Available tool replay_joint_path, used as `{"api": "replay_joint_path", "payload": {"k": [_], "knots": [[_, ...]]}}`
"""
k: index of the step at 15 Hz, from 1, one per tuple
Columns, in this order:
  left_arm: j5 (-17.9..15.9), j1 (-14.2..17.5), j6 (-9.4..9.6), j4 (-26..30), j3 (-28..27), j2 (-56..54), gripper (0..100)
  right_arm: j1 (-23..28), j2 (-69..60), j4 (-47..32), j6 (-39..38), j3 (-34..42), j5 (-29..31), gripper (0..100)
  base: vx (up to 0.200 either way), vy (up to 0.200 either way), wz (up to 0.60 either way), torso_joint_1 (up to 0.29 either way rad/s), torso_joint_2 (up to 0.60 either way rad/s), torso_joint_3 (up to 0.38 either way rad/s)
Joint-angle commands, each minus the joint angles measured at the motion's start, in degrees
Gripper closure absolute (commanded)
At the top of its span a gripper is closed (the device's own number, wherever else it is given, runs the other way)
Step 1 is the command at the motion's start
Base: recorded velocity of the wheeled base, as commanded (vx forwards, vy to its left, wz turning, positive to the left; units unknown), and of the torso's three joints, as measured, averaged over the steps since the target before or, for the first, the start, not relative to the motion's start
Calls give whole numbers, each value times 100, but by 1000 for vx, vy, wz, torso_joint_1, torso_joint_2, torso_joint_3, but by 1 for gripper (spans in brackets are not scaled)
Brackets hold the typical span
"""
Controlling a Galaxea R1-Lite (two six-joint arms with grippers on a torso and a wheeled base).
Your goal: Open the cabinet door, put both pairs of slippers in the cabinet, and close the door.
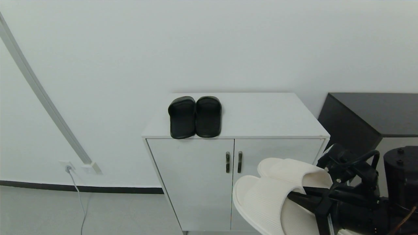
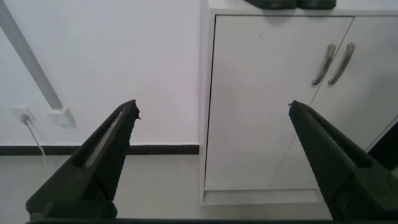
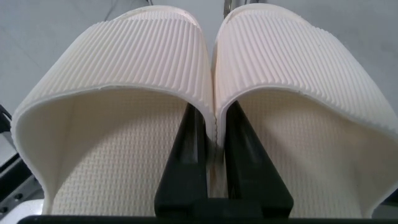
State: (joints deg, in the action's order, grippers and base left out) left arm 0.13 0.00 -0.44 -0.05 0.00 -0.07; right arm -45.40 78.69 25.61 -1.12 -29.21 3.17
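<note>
while both doors of the cabinet (image 1: 196,182) are closed, their two dark handles (image 1: 233,162) side by side at the middle seam, the white slippers (image 1: 277,192) sit at the lower right of the head frame, in front of the right-hand door. the right fingers (image 3: 186,162) go one into each slipper under the ribbed straps and pinch the two touching inner walls between them. the black slippers (image 1: 195,117) lie paired and touching on the cabinet top, left of centre, reaching its front edge. the left fingers (image 2: 106,149) are spread wide, holding nothing, with the left-hand door seen between them.
</note>
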Motion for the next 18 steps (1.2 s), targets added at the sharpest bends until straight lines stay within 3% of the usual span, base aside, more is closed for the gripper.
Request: {"api": "replay_joint_path", "payload": {"k": [1, 18], "knots": [[4, 0, 0, -4, 0, 7, 0, -4, -12, 5, 7, 47, -1, 100, 0, 0, 0, -222, 540, 320], [4, 0, -26, -4, 0, 7, 0, -48, -56, 5, 7, 223, -62, 100, 0, 0, 0, -174, 504, 328]]}}
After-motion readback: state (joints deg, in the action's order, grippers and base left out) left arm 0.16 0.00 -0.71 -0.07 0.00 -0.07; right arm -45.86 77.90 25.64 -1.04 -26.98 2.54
